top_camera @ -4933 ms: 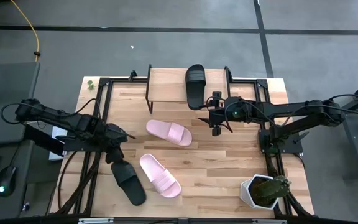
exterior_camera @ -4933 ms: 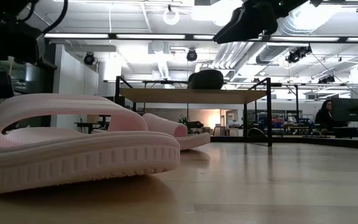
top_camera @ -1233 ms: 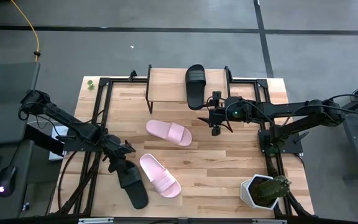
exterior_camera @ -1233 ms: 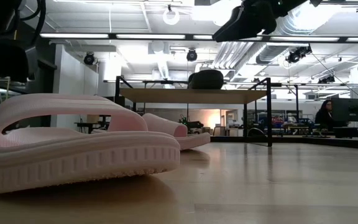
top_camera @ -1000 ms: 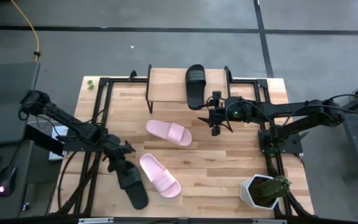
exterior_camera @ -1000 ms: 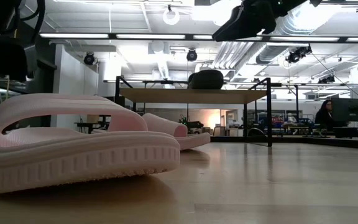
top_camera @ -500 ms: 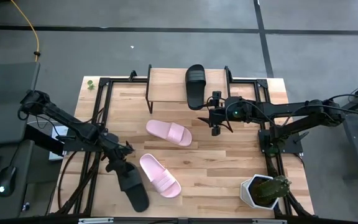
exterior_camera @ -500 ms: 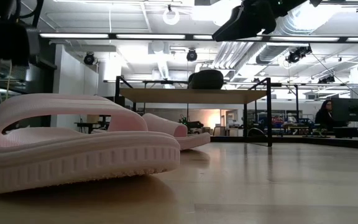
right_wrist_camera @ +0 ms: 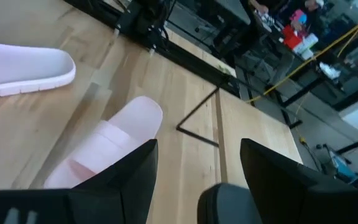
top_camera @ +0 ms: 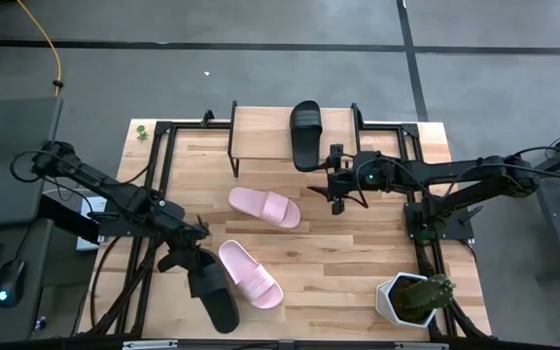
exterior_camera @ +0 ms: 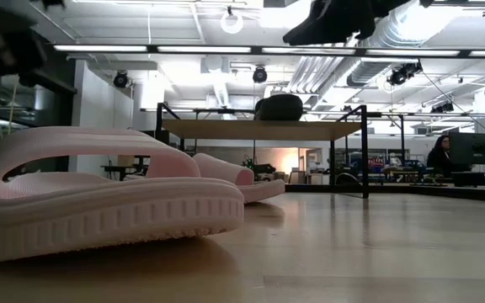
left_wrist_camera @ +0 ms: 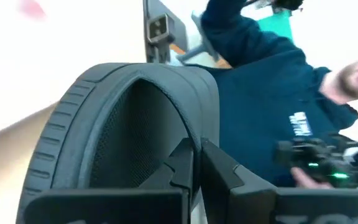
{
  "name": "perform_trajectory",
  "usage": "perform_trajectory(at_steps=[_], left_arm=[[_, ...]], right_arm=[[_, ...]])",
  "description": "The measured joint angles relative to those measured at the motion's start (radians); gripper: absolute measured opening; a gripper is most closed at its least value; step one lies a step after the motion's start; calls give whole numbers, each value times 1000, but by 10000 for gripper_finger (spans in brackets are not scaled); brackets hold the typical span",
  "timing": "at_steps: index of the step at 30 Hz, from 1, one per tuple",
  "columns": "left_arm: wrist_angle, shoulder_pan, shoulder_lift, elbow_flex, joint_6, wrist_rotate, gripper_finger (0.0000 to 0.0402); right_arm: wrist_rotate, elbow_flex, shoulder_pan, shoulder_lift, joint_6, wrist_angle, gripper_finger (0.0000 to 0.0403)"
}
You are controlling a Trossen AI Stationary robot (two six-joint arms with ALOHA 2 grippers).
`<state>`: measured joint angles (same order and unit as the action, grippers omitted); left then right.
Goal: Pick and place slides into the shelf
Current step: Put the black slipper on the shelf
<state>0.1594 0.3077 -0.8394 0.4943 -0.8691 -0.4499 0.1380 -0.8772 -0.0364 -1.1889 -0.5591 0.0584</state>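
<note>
L: my left gripper clamped on matte black rubber slide, table 7 o'clock | R: my right gripper fingers apart, idle beside low wooden shelf at 12 | risk: strap-only pinch, slide may swing, clip pale pink slide

Grey floor, ceiling strip lights, exposed ducts.

Left gripper was clamped on the strap of a black slide, fingers nearly together over its ribbed edge. Slide filled most of the frame. Beyond it, a person in a dark blue top.
</note>
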Motion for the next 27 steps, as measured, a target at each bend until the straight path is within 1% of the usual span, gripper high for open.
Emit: perform_trajectory(at_steps=[5,8,10,14,16,20,27], left_arm=[[131,-1,0,116,103,84,5],[169,-1,0,148,139,124,5],[190,-13,0,164,157,132,5],[215,-81,5,172,181,118,5],[210,-123,13,172,199,100,5],[177,-224,21,172,212,25,5],[-30,-345,21,172,186,-130,5]], right_arm=[[36,0,48,0,-61,-25,220],[68,0,80,0,-104,-33,220],[82,0,100,0,-133,-42,220],[98,0,143,0,-189,-82,220],[98,0,165,0,-225,-99,220],[98,0,205,-1,-295,-119,220],[98,0,271,-1,-395,-147,220]])
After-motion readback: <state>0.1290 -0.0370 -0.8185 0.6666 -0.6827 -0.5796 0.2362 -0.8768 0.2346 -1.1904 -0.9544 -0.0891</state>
